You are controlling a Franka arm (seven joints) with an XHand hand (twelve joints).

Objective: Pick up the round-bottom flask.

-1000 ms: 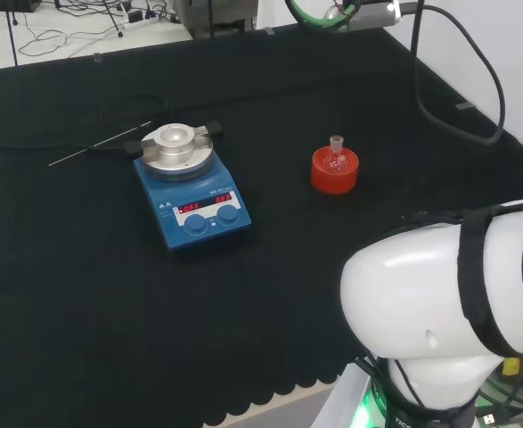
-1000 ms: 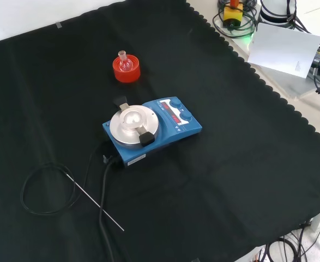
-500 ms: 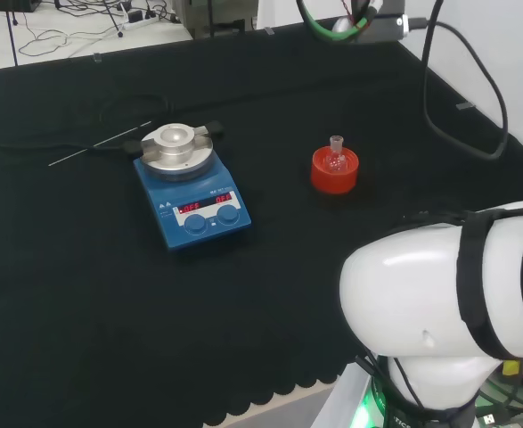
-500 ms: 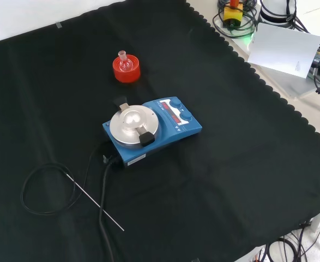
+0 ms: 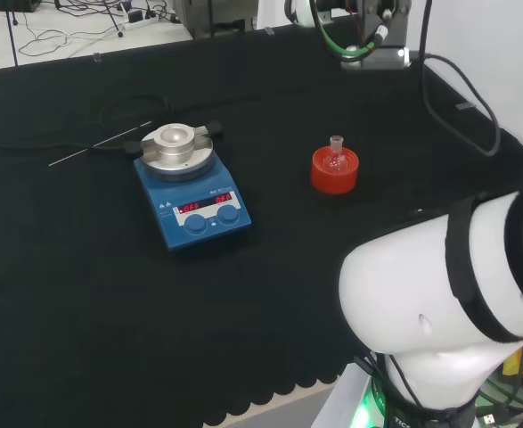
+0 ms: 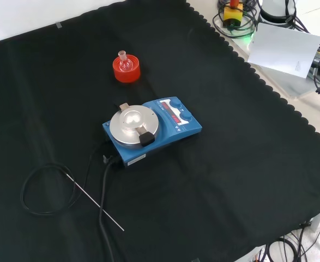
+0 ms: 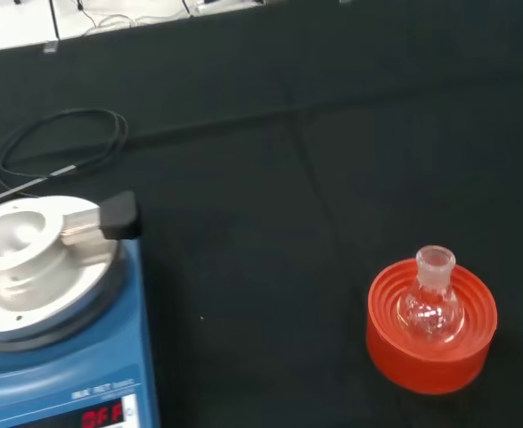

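On the black cloth sits a small clear round-bottom flask, upright in a red ribbed ring stand, its short neck pointing up and nothing touching it. Taking that stand as the landmark: in the front view the flask in its stand is farther off than a blue stirrer plate, which stands nearer the camera and a little to the right, well apart from it. In the head view the same stirrer plate lies to the left of the stand, with its round metal top and red lit display facing the near side. A thin metal rod and a loop of black cable lie beyond the stirrer plate from the stand, nearest the front camera. From the wrist, the flask looks empty and sits centred in the red stand, with the stirrer plate off to one side and bare cloth between them. As for the hand, I cannot tell whether its fingers are open or closed.
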